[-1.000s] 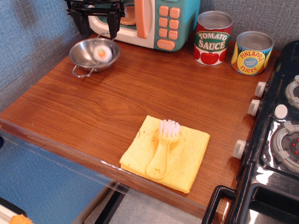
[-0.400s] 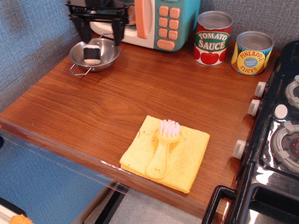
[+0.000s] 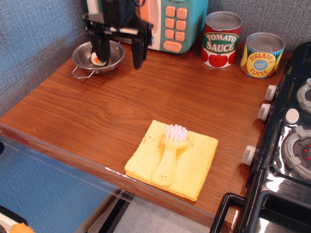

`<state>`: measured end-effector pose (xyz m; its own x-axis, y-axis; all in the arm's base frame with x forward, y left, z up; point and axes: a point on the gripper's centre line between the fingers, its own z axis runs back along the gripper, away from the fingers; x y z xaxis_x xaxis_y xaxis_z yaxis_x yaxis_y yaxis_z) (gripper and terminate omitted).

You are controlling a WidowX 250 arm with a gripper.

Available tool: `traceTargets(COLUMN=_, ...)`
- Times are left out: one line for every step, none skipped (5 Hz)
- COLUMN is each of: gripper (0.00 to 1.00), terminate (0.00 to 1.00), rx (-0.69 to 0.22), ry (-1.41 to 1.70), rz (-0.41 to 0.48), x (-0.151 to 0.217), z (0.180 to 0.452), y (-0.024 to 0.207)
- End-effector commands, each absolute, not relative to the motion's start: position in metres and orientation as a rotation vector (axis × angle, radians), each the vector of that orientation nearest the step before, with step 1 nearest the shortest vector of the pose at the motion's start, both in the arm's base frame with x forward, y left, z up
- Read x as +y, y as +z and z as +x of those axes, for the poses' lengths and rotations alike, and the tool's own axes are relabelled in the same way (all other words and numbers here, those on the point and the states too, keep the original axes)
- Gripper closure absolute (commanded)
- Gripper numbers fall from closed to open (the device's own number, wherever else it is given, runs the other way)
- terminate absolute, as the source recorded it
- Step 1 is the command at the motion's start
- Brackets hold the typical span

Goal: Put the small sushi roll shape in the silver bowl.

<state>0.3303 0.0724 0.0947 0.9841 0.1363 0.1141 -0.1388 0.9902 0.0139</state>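
The silver bowl (image 3: 85, 60) sits at the back left of the wooden counter. The small sushi roll shape (image 3: 98, 59) lies inside it, mostly hidden behind my left finger; only its white and orange end shows. My gripper (image 3: 120, 51) is open and empty, fingers pointing down. The left finger (image 3: 98, 47) hangs over the bowl. The right finger (image 3: 137, 52) hangs over the counter to the bowl's right.
A toy microwave (image 3: 167, 22) stands behind the gripper. A tomato sauce can (image 3: 221, 39) and a pineapple slices can (image 3: 262, 54) stand at the back right. A yellow cloth (image 3: 194, 162) with a yellow brush (image 3: 169, 155) lies near the front edge. A toy stove (image 3: 286, 141) borders the right.
The gripper has moved forward and to the right, out from over the bowl's back. The sushi roll has shifted inside the bowl and now shows its end.
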Motion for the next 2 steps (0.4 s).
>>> traceTargets(gripper=0.0, terminate=0.0, rx=-0.174, ry=0.091, rz=0.039, x=0.0717, z=0.3224, y=0.1111)
traceTargets(gripper=0.0, terminate=1.0, rx=-0.174, ry=0.091, rz=0.039, x=0.0717, z=0.3224, y=0.1111)
